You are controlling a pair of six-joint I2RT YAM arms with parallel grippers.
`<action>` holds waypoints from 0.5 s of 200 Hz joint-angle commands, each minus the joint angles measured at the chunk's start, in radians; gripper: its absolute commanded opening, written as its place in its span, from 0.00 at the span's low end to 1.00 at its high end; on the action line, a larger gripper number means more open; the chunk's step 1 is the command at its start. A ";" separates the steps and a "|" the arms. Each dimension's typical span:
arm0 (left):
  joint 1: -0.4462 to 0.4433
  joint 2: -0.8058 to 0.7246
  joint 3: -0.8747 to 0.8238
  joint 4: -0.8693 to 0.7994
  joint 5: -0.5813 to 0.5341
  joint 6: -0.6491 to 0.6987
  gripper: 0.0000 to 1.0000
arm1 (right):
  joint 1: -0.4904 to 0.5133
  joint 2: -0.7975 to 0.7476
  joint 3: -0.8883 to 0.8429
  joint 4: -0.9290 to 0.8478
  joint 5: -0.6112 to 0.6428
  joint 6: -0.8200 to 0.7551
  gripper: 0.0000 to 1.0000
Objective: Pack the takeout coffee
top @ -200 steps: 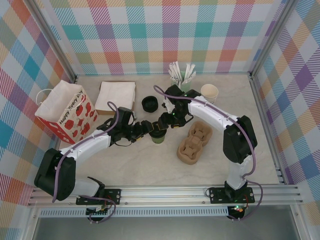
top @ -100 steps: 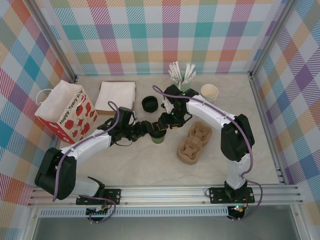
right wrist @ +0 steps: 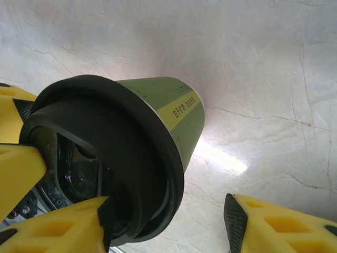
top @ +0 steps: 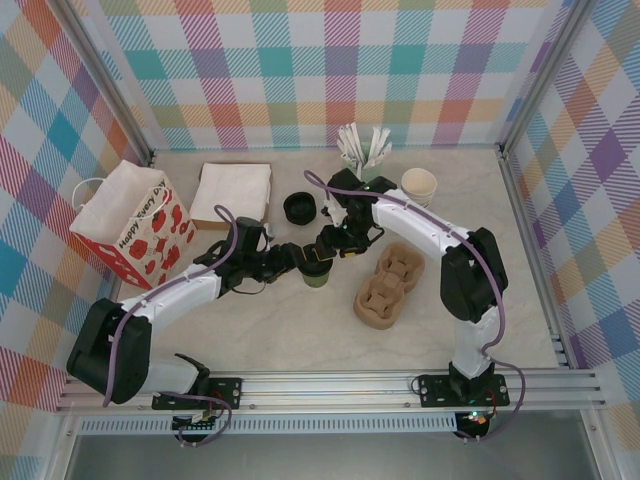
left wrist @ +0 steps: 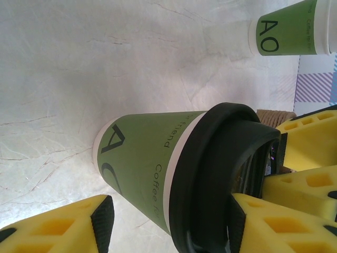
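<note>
**Top view.** The takeout coffee (top: 317,273) stands upright on the table (top: 280,330), with its long axis vertical, base down and black lid (left wrist: 210,174) up. It is just left of the cardboard cup carrier (top: 388,287) and nearer the arms than the stack of black lids (top: 299,208). (In the left wrist view the camera is rolled, so the cup's axis runs across the picture with the lid to the right.)

**Left arm.** The left arm (top: 170,295) lies low and stretches diagonally from its base, bringing the left gripper (top: 297,262) to the cup from the left. Its jaws are part open, with both fingers up near the lid. Whether either finger touches the cup cannot be judged.

**Right arm.** The right arm (top: 430,235) rises from its base, bends at the elbow and folds back toward the centre, so the right gripper (top: 327,250) meets the cup from behind. Its jaws are open, with one finger (right wrist: 52,232) against the lid's rim and the other (right wrist: 284,224) apart from the cup.

**Change.** Compared with a second ago, the cup stands in the same place and both arms have shifted only slightly.
</note>
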 commanded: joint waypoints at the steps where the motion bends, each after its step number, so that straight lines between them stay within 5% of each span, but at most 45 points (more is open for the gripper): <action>1: 0.013 0.072 -0.087 -0.301 -0.172 0.015 0.57 | 0.004 0.070 -0.026 -0.102 0.112 -0.017 0.60; 100: 0.019 0.041 0.224 -0.293 -0.071 0.027 0.79 | -0.040 -0.036 0.039 0.043 -0.050 -0.012 0.72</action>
